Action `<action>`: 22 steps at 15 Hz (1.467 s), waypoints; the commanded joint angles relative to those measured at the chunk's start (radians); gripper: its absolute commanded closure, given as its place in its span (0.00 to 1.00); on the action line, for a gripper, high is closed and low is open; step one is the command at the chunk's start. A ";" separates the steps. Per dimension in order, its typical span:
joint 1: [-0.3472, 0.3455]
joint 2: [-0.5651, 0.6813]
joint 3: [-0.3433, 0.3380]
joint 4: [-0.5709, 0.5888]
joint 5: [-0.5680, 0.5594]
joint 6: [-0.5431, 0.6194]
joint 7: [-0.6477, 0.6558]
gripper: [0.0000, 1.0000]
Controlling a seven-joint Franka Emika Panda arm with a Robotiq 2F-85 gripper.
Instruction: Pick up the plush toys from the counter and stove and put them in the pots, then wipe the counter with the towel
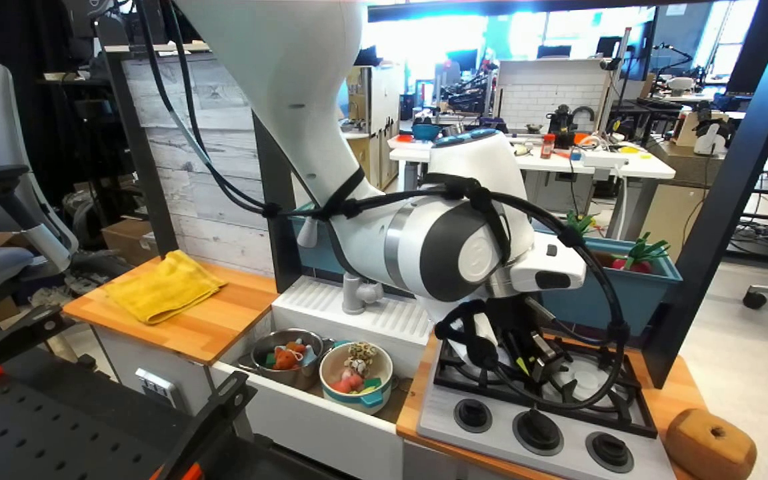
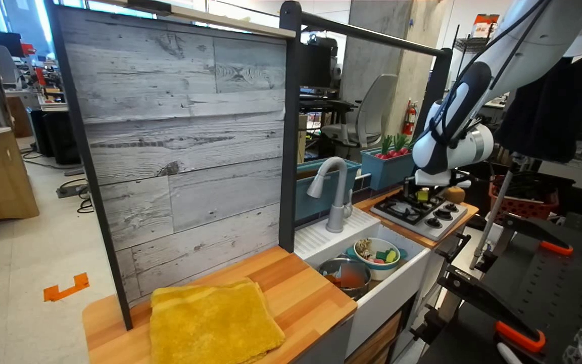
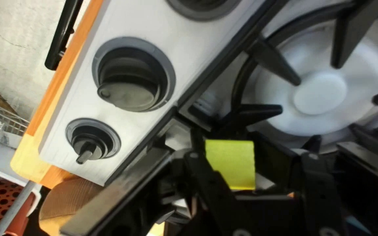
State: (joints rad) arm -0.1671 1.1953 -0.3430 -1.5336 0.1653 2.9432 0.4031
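Observation:
My gripper (image 1: 547,363) points down over the stove (image 1: 501,419), low above the black grates. It also shows in an exterior view (image 2: 417,196) and in the wrist view (image 3: 231,144). A small yellow-green square piece (image 3: 233,164) sits between the fingers; it is held in the gripper. A brown, loaf-like, ribbed toy (image 1: 711,443) lies at the counter's end beside the stove. The steel pot (image 1: 294,380) holds an orange-brown plush. The white pot (image 1: 351,401) holds spotted, pink and green-yellow toys. The yellow towel (image 1: 165,288) lies rumpled on the left counter.
Both pots stand in the white sink (image 1: 337,433), behind its front wall. A grey faucet (image 1: 355,293) rises at the sink's back. Blue planters (image 1: 591,307) hang behind the stove. A dark post (image 1: 711,220) stands beside it. Stove knobs (image 3: 133,78) stick up along the front.

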 commanded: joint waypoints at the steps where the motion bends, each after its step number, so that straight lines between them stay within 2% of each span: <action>1: -0.091 -0.224 0.164 -0.236 -0.018 0.034 -0.228 0.80; 4: -0.175 -0.339 0.307 -0.387 -0.023 0.103 -0.387 0.80; 6: -0.198 -0.391 0.376 -0.494 -0.036 0.125 -0.459 0.80; 8: -0.119 -0.384 0.332 -0.527 -0.040 0.104 -0.426 0.80; 9: -0.049 -0.375 0.276 -0.524 -0.043 0.058 -0.378 0.80; 10: -0.007 -0.357 0.250 -0.513 -0.044 0.039 -0.356 0.80; 14: 0.090 -0.312 0.210 -0.496 -0.045 0.112 -0.319 0.80; 15: 0.109 -0.307 0.199 -0.490 -0.048 0.105 -0.315 0.66; 16: 0.130 -0.306 0.184 -0.489 -0.051 0.095 -0.309 0.30; 18: 0.144 -0.328 0.165 -0.497 -0.065 0.038 -0.322 0.23; 21: 0.074 -0.417 0.197 -0.574 -0.118 0.005 -0.417 0.04; 22: 0.063 -0.450 0.190 -0.601 -0.148 -0.024 -0.454 0.01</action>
State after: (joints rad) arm -0.0481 0.8605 -0.1612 -2.0458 0.0869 2.9842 0.0413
